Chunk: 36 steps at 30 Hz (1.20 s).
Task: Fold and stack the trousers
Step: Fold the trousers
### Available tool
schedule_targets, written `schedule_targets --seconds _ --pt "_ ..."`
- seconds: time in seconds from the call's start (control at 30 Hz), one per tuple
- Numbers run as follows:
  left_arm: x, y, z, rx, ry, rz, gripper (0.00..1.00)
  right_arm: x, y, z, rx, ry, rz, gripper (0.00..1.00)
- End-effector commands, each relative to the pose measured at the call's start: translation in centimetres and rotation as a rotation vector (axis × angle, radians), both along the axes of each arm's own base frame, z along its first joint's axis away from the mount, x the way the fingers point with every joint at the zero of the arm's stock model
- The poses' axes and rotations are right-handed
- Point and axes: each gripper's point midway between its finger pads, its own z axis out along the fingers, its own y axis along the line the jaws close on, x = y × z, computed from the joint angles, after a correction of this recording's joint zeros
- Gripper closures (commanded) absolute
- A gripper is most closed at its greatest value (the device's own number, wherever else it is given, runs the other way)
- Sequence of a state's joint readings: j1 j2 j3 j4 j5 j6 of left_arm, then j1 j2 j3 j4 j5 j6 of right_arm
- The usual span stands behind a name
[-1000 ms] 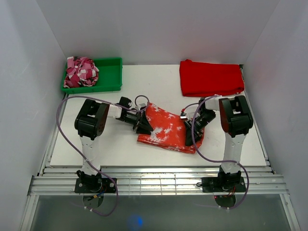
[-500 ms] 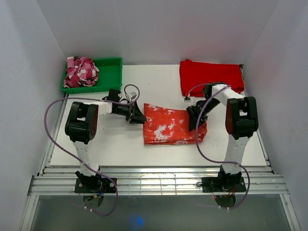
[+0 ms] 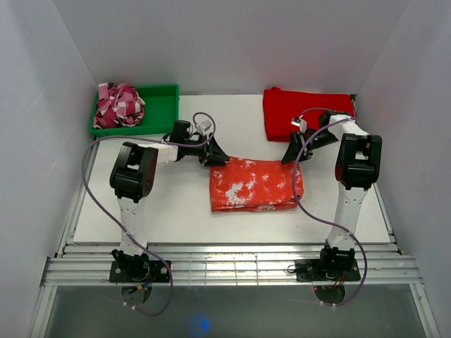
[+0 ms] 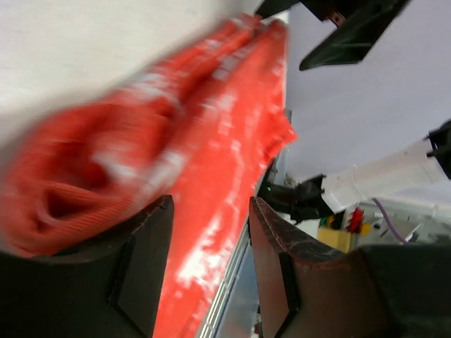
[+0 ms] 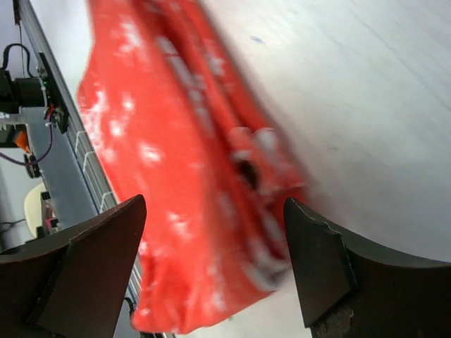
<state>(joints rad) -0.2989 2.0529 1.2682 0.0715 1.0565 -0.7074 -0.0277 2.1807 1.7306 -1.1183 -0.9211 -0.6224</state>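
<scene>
Folded trousers (image 3: 254, 184) lie long axis 9-to-3 o'clock; left gripper (image 3: 220, 159) at their 10 o'clock corner, right gripper (image 3: 288, 155) at 2 o'clock, both parted, empty, equally near

Left claw (image 3: 216, 155) about half open, right claw (image 3: 290, 152) spread wide.

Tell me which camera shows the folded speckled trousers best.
The top external view: the whole folded trousers lie flat on the table, sharp and in full outline. The left wrist view shows only a blurred close-up of one folded end; the right wrist view, a blurred stretch of the other end.
</scene>
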Motion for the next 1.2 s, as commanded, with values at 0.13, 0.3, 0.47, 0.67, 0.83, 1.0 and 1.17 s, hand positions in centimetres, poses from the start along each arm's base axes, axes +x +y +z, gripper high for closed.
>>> schedule_targets --seconds 0.13,0.3,0.47,0.67,0.83,1.0,1.17 --pt "4.8 1.9 -3.7 0.084 -0.004 0.068 0.42 1.7 -2.3 -5.3 -0.038 0.116 -0.082 0.20" --pt "6.5 3.6 -0.3 0.102 -0.144 0.045 0.34 5.3 -4.1 1.6 -0.078 -0.123 -0.110 0.16" --pt "4.9 4.0 7.0 0.055 -0.306 0.003 0.27 5.5 -4.8 9.9 -0.078 -0.343 -0.121 0.18" --pt "-1.7 4.0 10.7 -0.041 -0.248 -0.072 0.31 -3.6 -0.6 11.8 0.132 -0.192 -0.023 0.21" --pt "-7.0 3.1 7.6 -0.015 -0.148 -0.118 0.34 -10.5 2.2 6.0 0.137 0.077 0.072 0.23" --pt "-10.0 2.5 2.8 0.048 -0.006 -0.128 0.35 -15.6 1.8 0.7 0.004 0.251 0.179 0.26" --pt "-10.3 3.0 -2.5 0.123 0.118 -0.088 0.36 -18.1 -0.4 -4.3 -0.149 0.379 0.229 0.28"
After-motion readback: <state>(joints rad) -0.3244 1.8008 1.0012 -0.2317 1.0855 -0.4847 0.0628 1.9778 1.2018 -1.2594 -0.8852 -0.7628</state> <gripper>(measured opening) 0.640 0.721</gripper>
